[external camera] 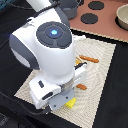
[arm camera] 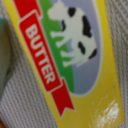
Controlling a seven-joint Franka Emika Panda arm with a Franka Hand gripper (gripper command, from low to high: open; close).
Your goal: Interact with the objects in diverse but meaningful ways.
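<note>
A flat yellow butter block fills the wrist view [arm camera: 70, 65], very close. Its label has a red "BUTTER" banner and a black-and-white cow. In the exterior view only a yellow corner of it [external camera: 71, 103] shows under the arm's hand, at the front edge of the woven beige placemat [external camera: 102, 55]. My gripper [external camera: 67, 99] is low over the block, and its fingers are hidden by the white wrist and grey camera plate. I cannot tell whether it is open or shut. The bread loaf, tomato and fish-shaped piece are out of view.
Two slim orange-brown pieces [external camera: 90, 59] [external camera: 81, 86] lie on the placemat beside the arm. A brown toy stove board with black burners [external camera: 94, 15] and a bowl [external camera: 122, 17] stand at the back. The surrounding table is black.
</note>
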